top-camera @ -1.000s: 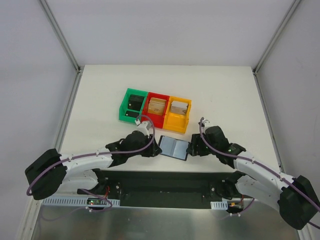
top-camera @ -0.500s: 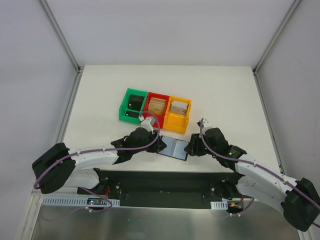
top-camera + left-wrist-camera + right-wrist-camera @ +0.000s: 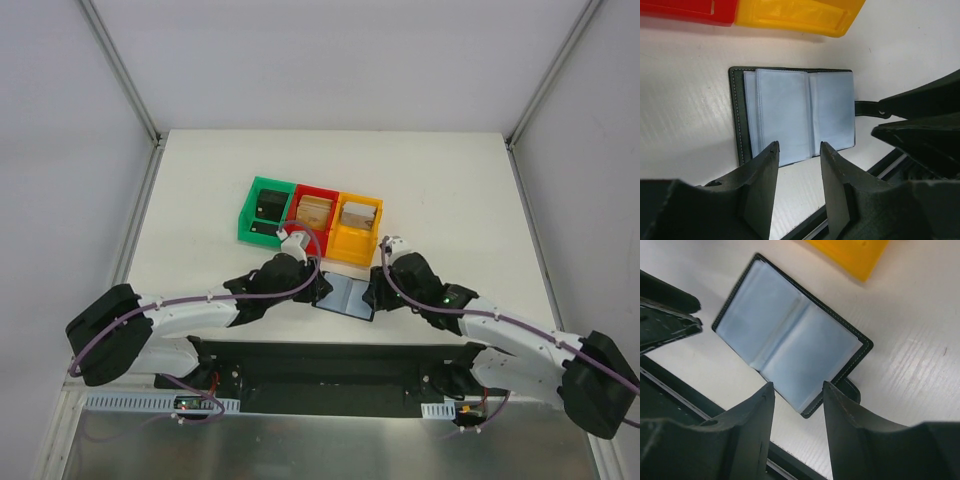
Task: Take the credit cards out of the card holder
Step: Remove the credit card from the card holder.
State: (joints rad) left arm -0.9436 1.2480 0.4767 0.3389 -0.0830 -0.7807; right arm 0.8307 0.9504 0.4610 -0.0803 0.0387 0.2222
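A dark green card holder (image 3: 345, 296) lies open and flat on the white table, near its front edge. Its pale blue plastic sleeves show in the left wrist view (image 3: 795, 117) and the right wrist view (image 3: 787, 335). No credit card shows in the sleeves. My left gripper (image 3: 322, 288) is open and empty at the holder's left edge, fingertips (image 3: 774, 146) just above its near rim. My right gripper (image 3: 372, 292) is open and empty at the holder's right edge, over its snap tab (image 3: 850, 388).
Three small bins stand just behind the holder: green (image 3: 264, 210), red (image 3: 312, 216) and yellow (image 3: 358, 225), with items in them. The table's front edge with a black rail (image 3: 330, 350) runs just below the holder.
My left gripper has moved right to the holder's left edge. My right gripper has moved left and forward to the holder's right edge. The holder has stayed in place.
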